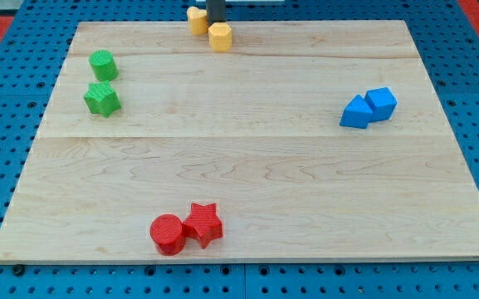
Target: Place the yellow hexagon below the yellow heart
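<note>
The yellow hexagon (220, 36) sits near the top edge of the wooden board (247, 166), a little left of centre. The yellow heart (196, 18) lies just up and to the left of it, at the board's top edge, almost touching it. My dark rod comes down from the view's top between the two, and my tip (215, 22) is right above the hexagon's top side and against the heart's right side. The hexagon stands lower and to the right of the heart.
A green cylinder (102, 64) and a green star (102, 99) stand at the upper left. A blue triangle (356, 112) and a blue cube (381, 102) touch at the right. A red cylinder (168, 233) and a red star (203, 223) touch near the bottom.
</note>
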